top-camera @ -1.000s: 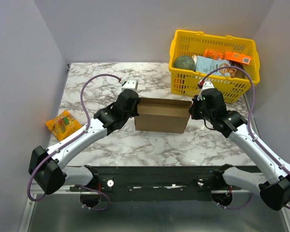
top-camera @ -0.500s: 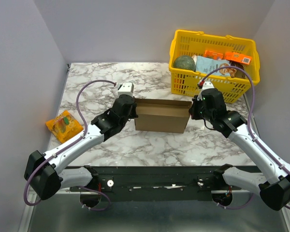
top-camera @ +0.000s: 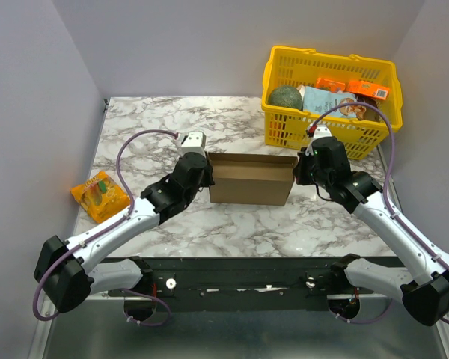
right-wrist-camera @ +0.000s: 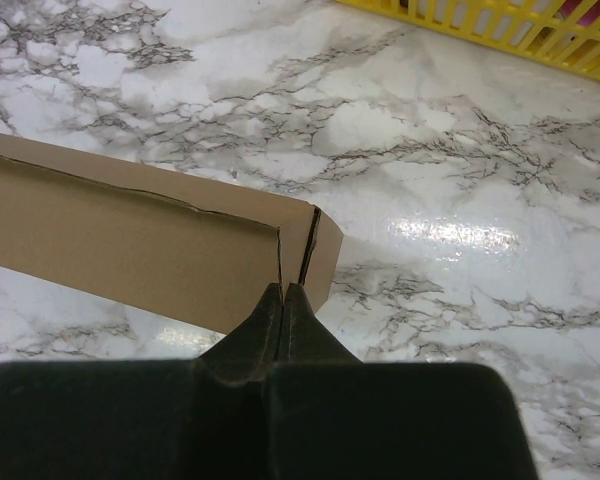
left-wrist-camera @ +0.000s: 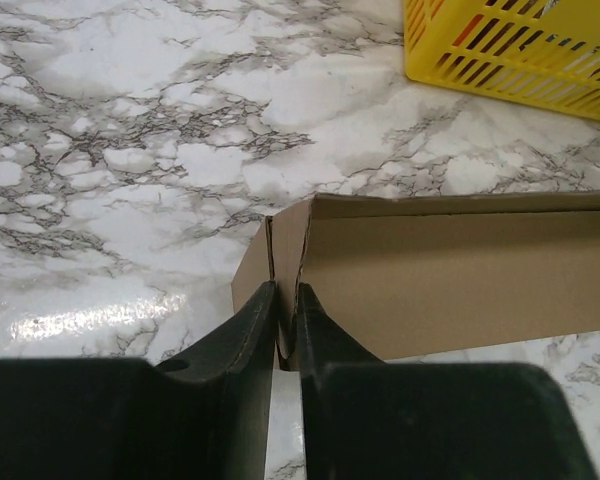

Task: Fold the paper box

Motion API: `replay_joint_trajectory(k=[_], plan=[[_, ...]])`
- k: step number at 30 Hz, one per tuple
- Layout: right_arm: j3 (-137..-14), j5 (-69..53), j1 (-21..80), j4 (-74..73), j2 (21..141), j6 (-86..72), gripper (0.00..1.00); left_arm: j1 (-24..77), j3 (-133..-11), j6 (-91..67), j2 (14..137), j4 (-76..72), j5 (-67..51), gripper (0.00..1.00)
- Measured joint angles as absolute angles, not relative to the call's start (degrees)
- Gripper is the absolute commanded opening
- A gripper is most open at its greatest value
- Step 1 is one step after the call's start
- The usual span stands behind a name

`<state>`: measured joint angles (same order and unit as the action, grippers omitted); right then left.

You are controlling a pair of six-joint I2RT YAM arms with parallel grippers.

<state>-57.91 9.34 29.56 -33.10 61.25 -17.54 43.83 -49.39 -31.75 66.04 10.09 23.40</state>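
The paper box (top-camera: 251, 179) is a brown cardboard box standing in the middle of the marble table, with an arm at each end. My left gripper (top-camera: 207, 173) is at its left end. In the left wrist view the paper box (left-wrist-camera: 460, 270) has its end flap between the slightly parted fingers of my left gripper (left-wrist-camera: 285, 300), with a thin gap showing. My right gripper (top-camera: 297, 170) is at the right end. In the right wrist view my right gripper (right-wrist-camera: 283, 292) is pinched shut on the end flap of the paper box (right-wrist-camera: 130, 240).
A yellow basket (top-camera: 329, 131) full of groceries stands at the back right, close behind the right arm; its wall shows in the wrist views (left-wrist-camera: 520, 60) (right-wrist-camera: 500, 25). An orange snack packet (top-camera: 99, 193) lies at the table's left edge. Grey walls enclose the table.
My left arm has shifted its wrist and forearm while staying at the box's left end, and its jaws have parted slightly. The right arm and the box have not moved.
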Motion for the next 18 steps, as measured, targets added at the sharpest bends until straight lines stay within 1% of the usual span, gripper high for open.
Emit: replay_joint_trajectory(k=[4,5,10,12,16,18], plan=[[-57.91,9.37,29.56,-33.12,61.21,-17.54,0.01,44.29,-50.76,-31.42,66.7,11.75,23.35,0.36],[-57.91,9.37,29.56,-33.15,61.21,-17.54,0.01,44.36,-51.35,-31.22,67.05,12.34,23.29,0.4],[-57.91,9.37,29.56,-33.19,61.14,-17.56,0.01,44.71,-53.45,-30.0,68.4,14.94,23.27,0.45],[-57.91,9.37,29.56,-33.26,61.1,-17.54,0.01,44.71,-54.22,-29.69,68.73,16.14,23.38,0.49],[-57.91,9.37,29.61,-33.32,61.04,-17.56,0.01,44.73,-54.96,-29.04,68.82,18.04,23.88,0.51],[-57.91,9.37,29.63,-33.34,61.04,-17.54,0.01,44.75,-55.0,-28.88,68.79,18.24,24.01,0.54]])
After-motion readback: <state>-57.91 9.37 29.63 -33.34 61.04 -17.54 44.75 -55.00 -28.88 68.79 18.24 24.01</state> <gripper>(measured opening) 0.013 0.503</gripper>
